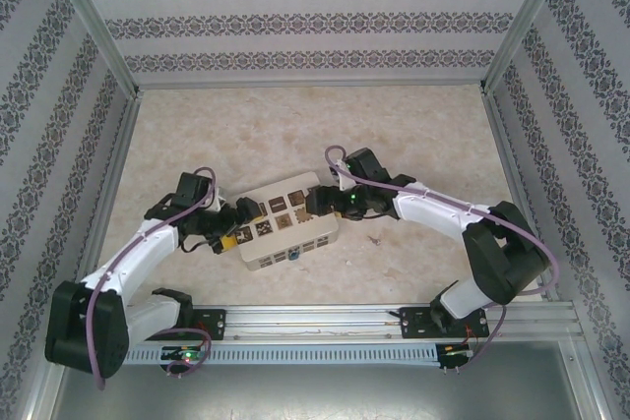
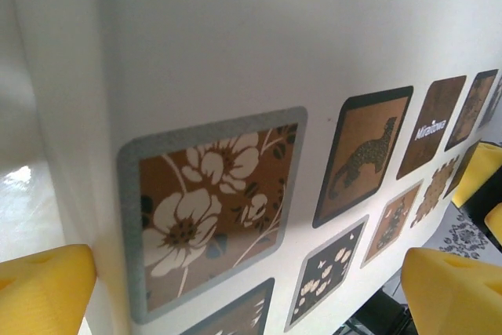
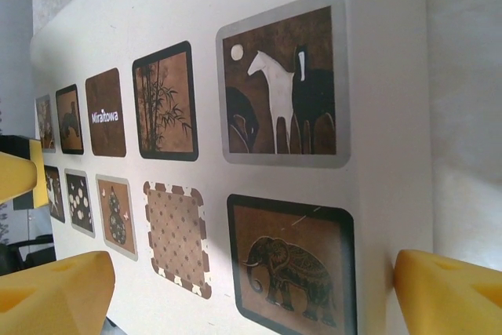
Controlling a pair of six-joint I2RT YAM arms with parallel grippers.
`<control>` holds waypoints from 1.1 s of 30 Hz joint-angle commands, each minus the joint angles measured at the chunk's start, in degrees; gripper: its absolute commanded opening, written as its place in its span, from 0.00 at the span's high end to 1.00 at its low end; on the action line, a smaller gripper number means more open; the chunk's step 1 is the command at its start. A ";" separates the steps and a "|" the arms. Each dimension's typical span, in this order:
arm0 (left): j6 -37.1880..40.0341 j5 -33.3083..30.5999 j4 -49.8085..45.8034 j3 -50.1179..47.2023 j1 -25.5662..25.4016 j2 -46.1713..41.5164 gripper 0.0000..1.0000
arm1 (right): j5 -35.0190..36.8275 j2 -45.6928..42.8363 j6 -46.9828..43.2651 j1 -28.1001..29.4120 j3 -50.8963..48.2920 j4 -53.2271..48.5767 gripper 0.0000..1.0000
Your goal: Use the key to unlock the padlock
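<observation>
The cream box point(image 1: 285, 221) with brown picture tiles lies in the middle of the table. A tiny blue spot on its near wall is the padlock point(image 1: 293, 257). The key lies on the table just right of the box. My left gripper point(image 1: 239, 228) sits at the box's left end. In the left wrist view it point(image 2: 251, 296) stands open, one yellow fingertip point(image 2: 43, 288) beside the box's side edge and the other over the tiled lid point(image 2: 235, 115). My right gripper point(image 1: 321, 202) is at the right end. It point(image 3: 255, 296) is open too, its fingertips point(image 3: 451, 288) astride the lid's edge point(image 3: 392, 154).
Patterned walls point(image 1: 295, 17) close in the marble-look table point(image 1: 295, 135) on three sides. A metal rail point(image 1: 315, 322) with the arm bases runs along the near edge. Each wrist view catches the other gripper's yellow fingertip point(image 2: 478, 174) across the box.
</observation>
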 commanded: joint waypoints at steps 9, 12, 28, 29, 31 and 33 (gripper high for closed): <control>2.03 0.80 13.19 11.31 -3.43 12.99 0.01 | -1.94 -0.43 0.98 -3.19 0.69 3.07 0.16; 2.00 0.84 15.93 14.71 -4.35 17.77 0.01 | -1.58 -0.33 0.89 -4.69 0.80 3.33 0.18; 7.74 1.71 15.13 39.73 -6.15 42.01 0.01 | 0.26 2.05 -0.15 -11.73 4.37 4.45 0.21; 7.83 1.70 14.96 41.13 -6.20 43.07 0.01 | 0.44 2.38 -0.25 -12.05 4.83 4.38 0.21; 8.15 1.40 14.60 43.39 -6.23 44.79 0.00 | 0.90 2.99 -0.42 -12.61 5.62 4.43 0.21; 8.54 1.20 14.13 45.62 -6.24 46.34 0.01 | 1.40 3.69 -0.45 -13.14 6.43 4.37 0.21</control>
